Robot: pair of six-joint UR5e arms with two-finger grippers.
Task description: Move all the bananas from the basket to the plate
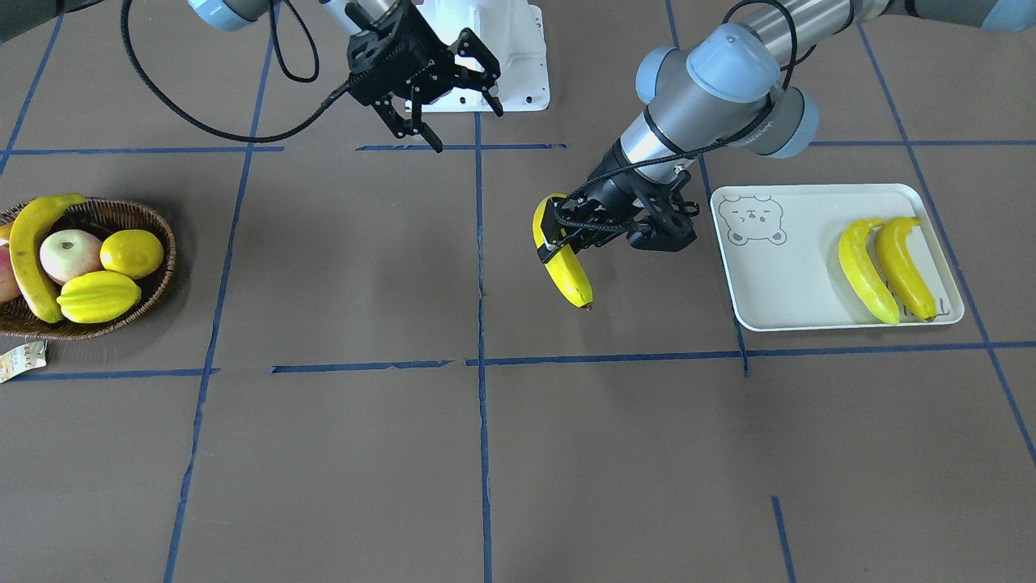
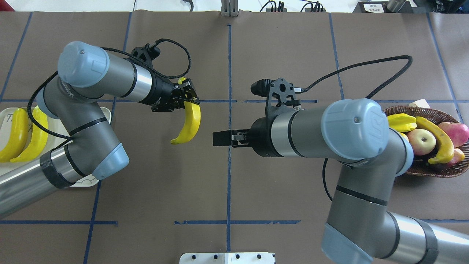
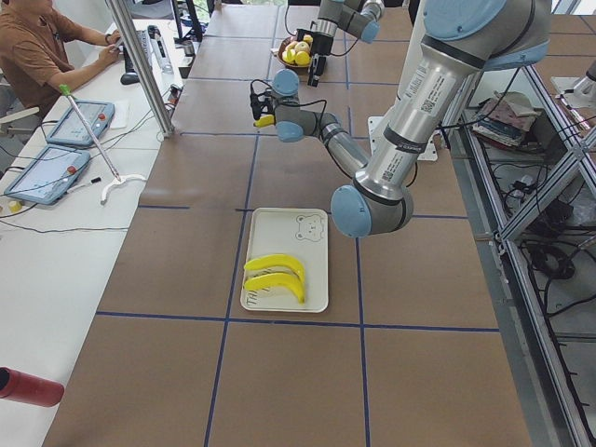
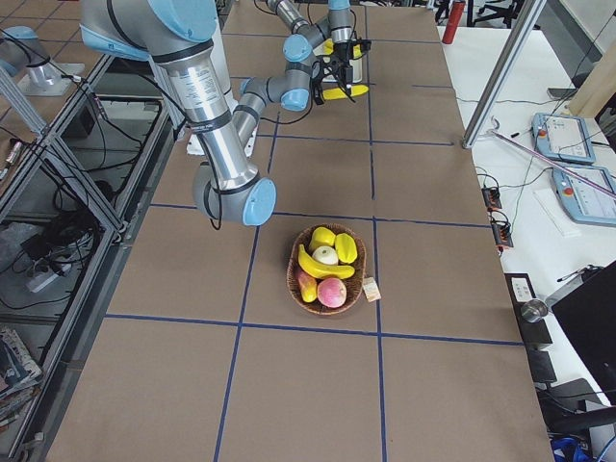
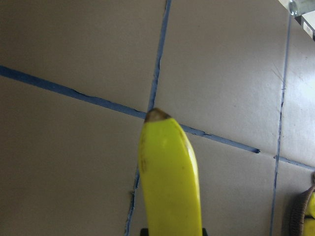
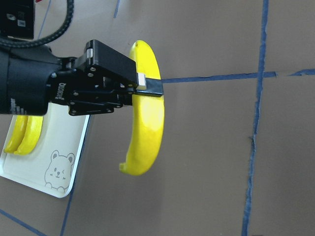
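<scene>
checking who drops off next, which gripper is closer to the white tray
Left. The left gripper, shut on a banana, hangs just off the tray; the right gripper is open farther away, mid-table near the robot's base.

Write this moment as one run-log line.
left pincer: shut on held banana, mid-table | right pincer: open, empty | plate: two bananas | basket: one banana

We are seeing a round yellow lemon (image 1: 132, 253) lying just beside a ridged starfruit (image 1: 99, 296) and a pale apple (image 1: 70, 255). Blue tape lines (image 1: 479, 267) are crossing the brown table (image 1: 364, 267). In the left side view, a person (image 3: 37, 56) is sitting at a white desk (image 3: 56, 242) near two tablets (image 3: 47, 175).
</scene>
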